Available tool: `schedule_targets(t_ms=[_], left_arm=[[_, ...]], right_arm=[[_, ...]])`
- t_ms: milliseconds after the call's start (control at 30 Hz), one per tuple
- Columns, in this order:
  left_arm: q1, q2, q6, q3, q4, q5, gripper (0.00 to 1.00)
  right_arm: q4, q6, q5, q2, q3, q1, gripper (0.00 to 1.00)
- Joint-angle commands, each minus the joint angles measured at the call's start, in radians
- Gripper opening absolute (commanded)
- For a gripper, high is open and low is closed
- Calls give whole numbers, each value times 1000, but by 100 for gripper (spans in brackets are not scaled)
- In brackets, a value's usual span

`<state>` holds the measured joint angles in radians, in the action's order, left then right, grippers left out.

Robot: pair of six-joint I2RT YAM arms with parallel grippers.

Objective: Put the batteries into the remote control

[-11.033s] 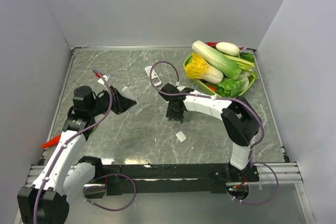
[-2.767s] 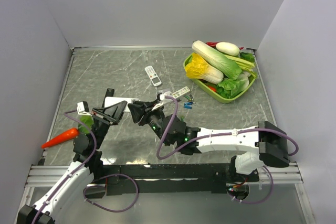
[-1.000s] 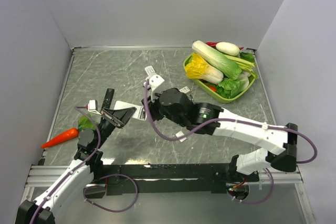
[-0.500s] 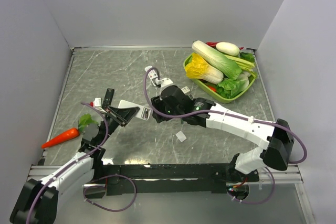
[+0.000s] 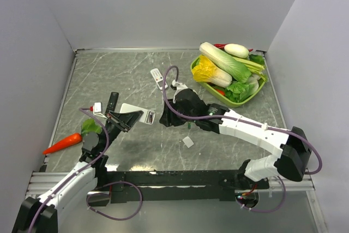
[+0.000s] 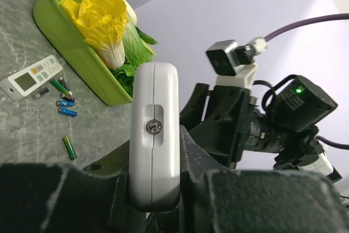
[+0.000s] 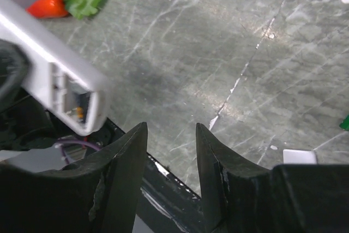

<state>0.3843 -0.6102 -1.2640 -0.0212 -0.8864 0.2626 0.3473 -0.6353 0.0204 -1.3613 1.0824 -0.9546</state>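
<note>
left gripper (image 6: 155,186) clamps the remote (image 6: 154,129); right gripper (image 7: 170,154) stands parted, empty, loose batteries (image 6: 64,107) well apart from both.

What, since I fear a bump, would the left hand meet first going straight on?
Probably the right arm's black hand: the white plastic remote control gripped in the left hand points at it, though the gap is unclear.

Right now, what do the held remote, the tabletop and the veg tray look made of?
The white remote: likely moulded plastic, a smooth satin shell with rounded edges and a seam.
The tabletop: grey marble look, white veins, slight sheen; could be printed laminate.
The green tray: probably plastic, uniform colour, soft gloss.
</note>
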Motion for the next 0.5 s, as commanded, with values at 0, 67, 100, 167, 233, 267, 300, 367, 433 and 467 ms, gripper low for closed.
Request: schedule_targets(t_ms=[0,67,100,167,233,267,300,367,433,467], left_arm=[[4,-3,17,121,-20,-3,2],[4,-10,17,122,-25,1,2],[4,-17,18,119,-23,3,2],[4,-23,20,121,-29,1,2],[4,-29,23,119,-29,1,2],[4,-31,28,118,-23,0,2],[4,-33,31,113,-22,3,2],[4,-33,38,110,-17,4,2],[4,-31,46,104,-8,4,2],[4,-30,46,102,-6,4,2]], right_arm=[[-29,-14,4,77,43,5,48],[2,5,-2,70,92,-9,46],[31,9,-8,65,106,-15,45],[62,10,-19,47,151,-26,44],[105,6,-49,21,180,-36,41],[111,2,-47,13,204,-38,41],[116,0,-43,-1,215,-44,40],[125,-7,-42,-18,246,-47,38],[139,-12,-33,-45,269,-52,38],[148,-14,-31,-59,292,-53,37]])
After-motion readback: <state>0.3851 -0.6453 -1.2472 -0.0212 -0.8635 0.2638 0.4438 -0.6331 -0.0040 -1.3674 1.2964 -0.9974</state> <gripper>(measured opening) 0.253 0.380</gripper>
